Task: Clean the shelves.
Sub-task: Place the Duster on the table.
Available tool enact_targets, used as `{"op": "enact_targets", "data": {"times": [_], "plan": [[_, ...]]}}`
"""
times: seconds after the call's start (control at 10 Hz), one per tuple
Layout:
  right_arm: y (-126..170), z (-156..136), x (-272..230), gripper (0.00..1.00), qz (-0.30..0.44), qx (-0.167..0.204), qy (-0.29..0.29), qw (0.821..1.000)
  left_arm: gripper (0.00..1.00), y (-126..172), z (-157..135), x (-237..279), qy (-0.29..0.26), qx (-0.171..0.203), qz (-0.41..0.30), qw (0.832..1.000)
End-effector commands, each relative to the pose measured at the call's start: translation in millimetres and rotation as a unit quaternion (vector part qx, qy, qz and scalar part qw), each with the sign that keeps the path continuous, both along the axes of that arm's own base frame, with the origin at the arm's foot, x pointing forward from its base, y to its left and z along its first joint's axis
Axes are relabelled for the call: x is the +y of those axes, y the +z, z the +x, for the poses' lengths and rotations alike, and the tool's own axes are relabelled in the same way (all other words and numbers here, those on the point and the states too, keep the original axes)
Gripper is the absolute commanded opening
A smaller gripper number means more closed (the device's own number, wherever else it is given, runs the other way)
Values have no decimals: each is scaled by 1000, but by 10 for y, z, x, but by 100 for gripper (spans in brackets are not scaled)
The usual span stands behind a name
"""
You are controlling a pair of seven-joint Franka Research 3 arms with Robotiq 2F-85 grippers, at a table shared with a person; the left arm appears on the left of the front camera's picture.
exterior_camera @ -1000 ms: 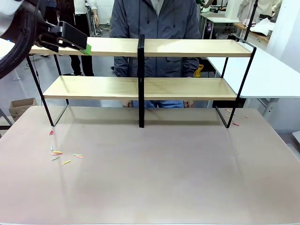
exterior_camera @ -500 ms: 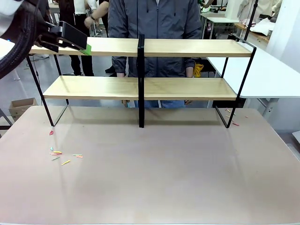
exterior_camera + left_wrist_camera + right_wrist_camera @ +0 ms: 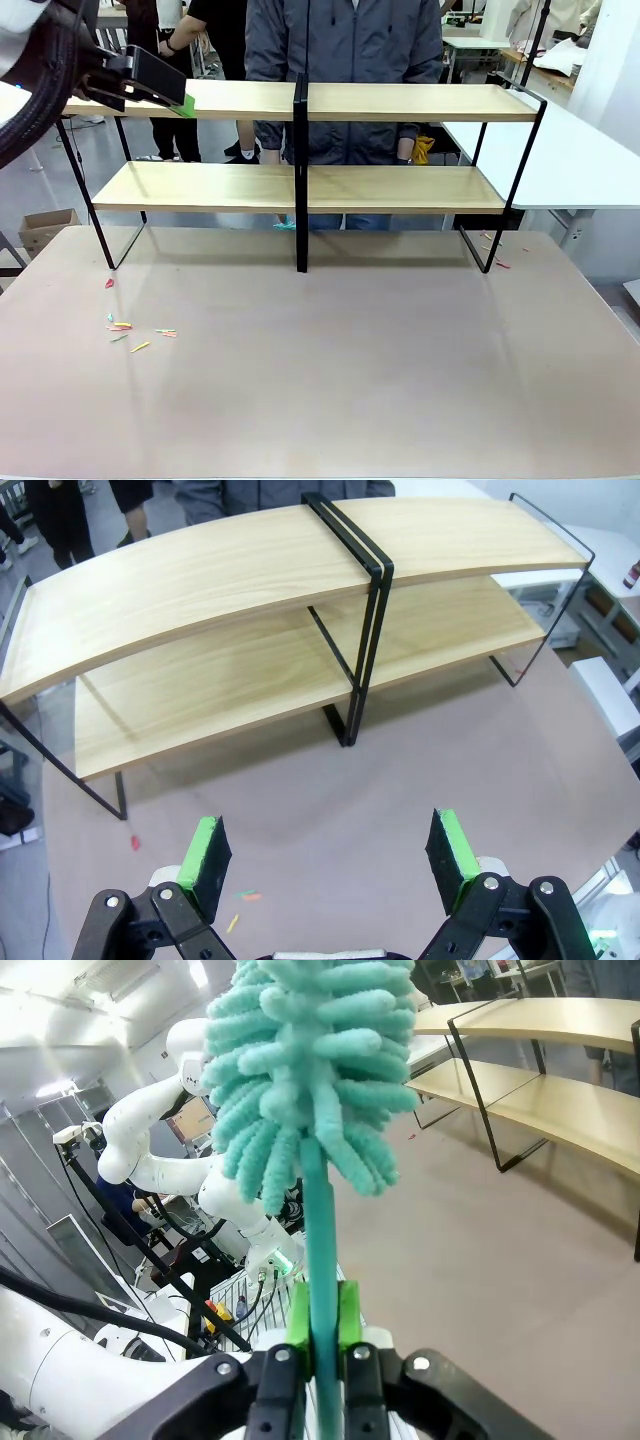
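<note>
While the shelves (image 3: 300,180) stand across the far half of the worktop (image 3: 330,370), filling the upper middle of the front view, both light-wood boards lie bare, as they did a second ago. At the upper left of that view the left gripper (image 3: 150,78) hangs level with the top board's left end, unmoved; in the left wrist view its green-padded fingers (image 3: 207,852) are spread wide with nothing between them. In the right wrist view the right gripper (image 3: 322,1320) is clenched on the stem of a teal chenille duster (image 3: 310,1070), held upright. Behind the shelves the person in the grey jacket (image 3: 345,60) has shifted slightly rightward. Coloured scraps (image 3: 135,332) stay at lower left.
</note>
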State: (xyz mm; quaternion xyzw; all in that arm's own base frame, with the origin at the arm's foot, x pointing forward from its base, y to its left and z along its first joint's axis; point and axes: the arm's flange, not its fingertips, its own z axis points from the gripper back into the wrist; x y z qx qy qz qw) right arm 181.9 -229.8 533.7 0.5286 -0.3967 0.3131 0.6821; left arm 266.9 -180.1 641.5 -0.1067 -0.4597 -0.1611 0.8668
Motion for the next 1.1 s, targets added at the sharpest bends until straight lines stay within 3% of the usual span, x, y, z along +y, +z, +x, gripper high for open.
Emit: {"op": "enact_targets", "data": {"times": [0.0,0.3,0.4,0.6,0.7,0.8,0.9,1.0], "plan": [[9,-21,-40,12,-6,-13,8,1000,100,12,-5,9,0,-3,4,1000],[0,0,0,12,0,0,0,1000,100,12,-5,9,0,-3,4,1000],[6,-83,244,12,-101,-12,37,994,100,0,0,0,0,0,0,1000],[-314,249,1065,12,-243,-13,97,965,100,-392,62,154,-41,159,-4,986],[-609,446,1500,12,-273,-17,141,951,100,-663,-2,471,-55,221,-54,972],[-916,616,1892,12,-303,-12,177,936,100,-919,-42,784,-97,282,-134,945],[-1207,745,2242,12,-351,-2,187,917,100,-1160,-31,1192,-165,318,-259,897],[-1462,845,2571,12,-393,-4,202,897,100,-1393,-5,1589,-196,305,-355,862]]}}
